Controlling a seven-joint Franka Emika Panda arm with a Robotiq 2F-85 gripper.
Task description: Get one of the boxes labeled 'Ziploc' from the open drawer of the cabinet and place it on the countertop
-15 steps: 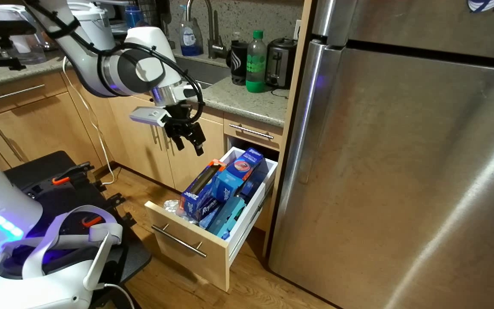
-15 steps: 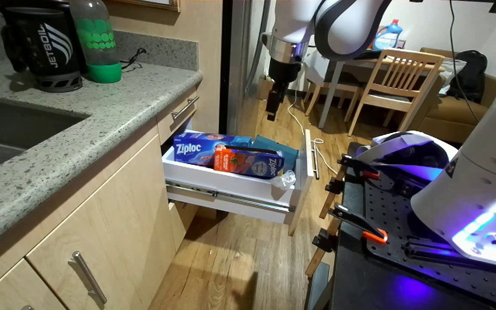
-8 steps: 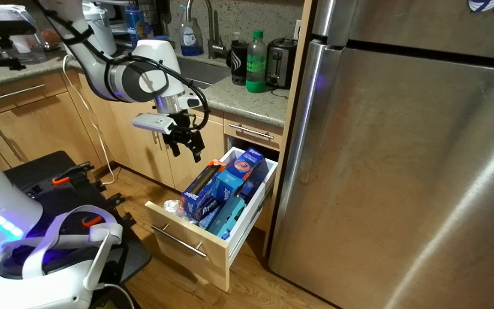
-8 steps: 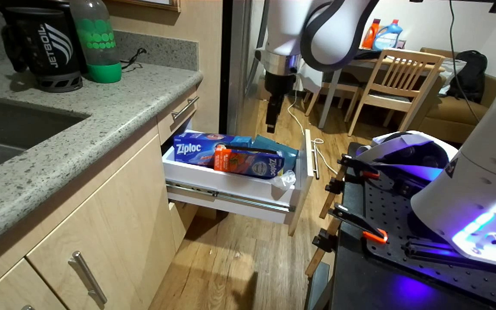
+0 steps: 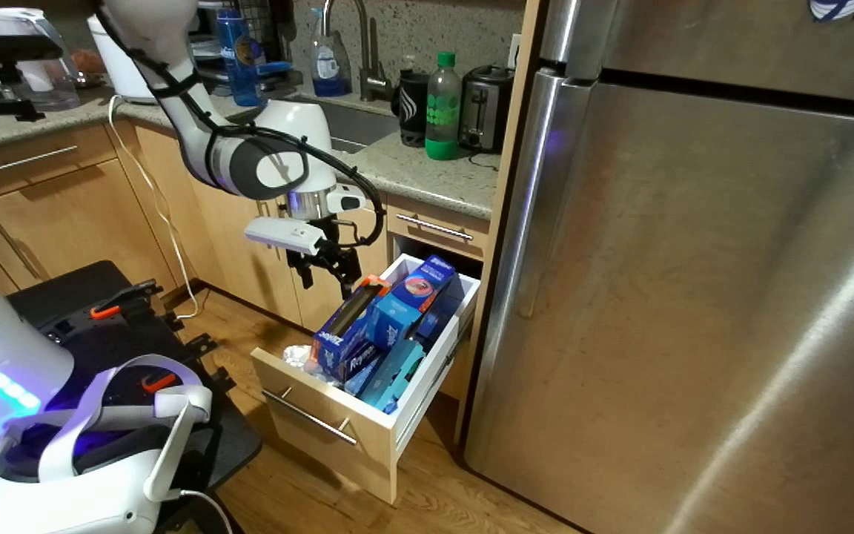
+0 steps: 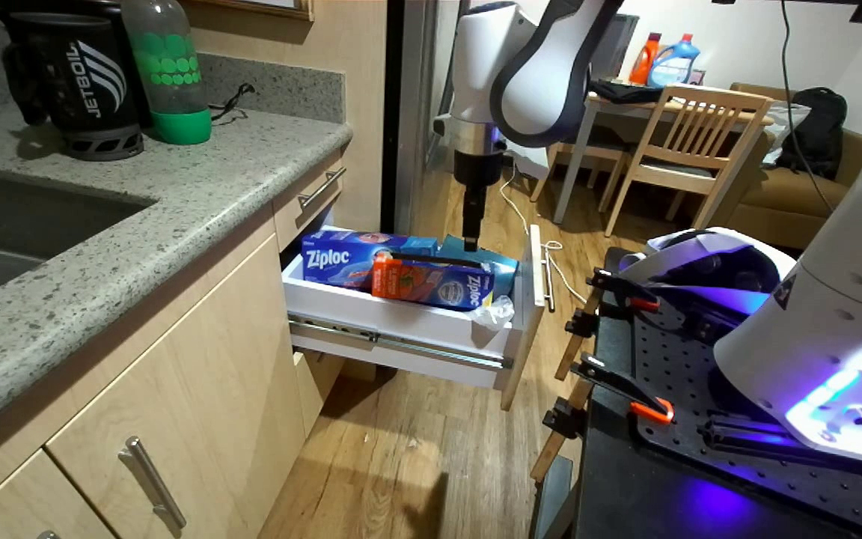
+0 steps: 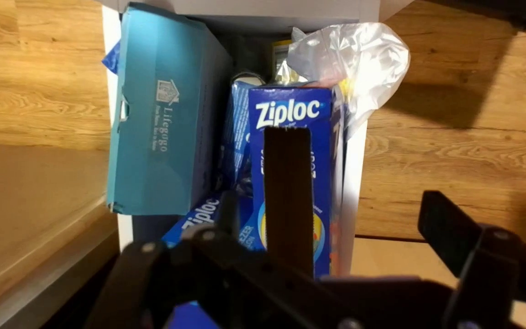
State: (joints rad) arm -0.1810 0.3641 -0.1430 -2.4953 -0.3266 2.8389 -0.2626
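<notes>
The tool (image 5: pixel 327 287) hangs over the open drawer (image 6: pixel 401 314), its two fingers spread wide, one to each side of a Ziploc box (image 6: pixel 435 284) in the wrist view. That box, a dark slot along its top, lies by the drawer's edge away from the fridge (image 5: pixel 694 297), which stands just beside the cabinet (image 6: pixel 214 359). A crumpled clear bag (image 7: pixel 363 68) lies at the box's front end and spills over the rim near the front corner. A second Ziploc box (image 5: pixel 416 293) lies just beside its back half, and a teal Lifegogo box (image 7: pixel 158 119) takes the fridge-side edge near the front panel. Higher up, on the counter (image 6: pixel 251 165), a green-based bottle (image 5: pixel 442 119), a Jetboil mug (image 6: pixel 75 82) and a toaster (image 5: pixel 485 111) stand close together between the sink (image 6: pixel 34 221) and the fridge-side end. A soap bottle (image 5: pixel 330 70) stands by the tap (image 5: pixel 365 55) at the back edge.
</notes>
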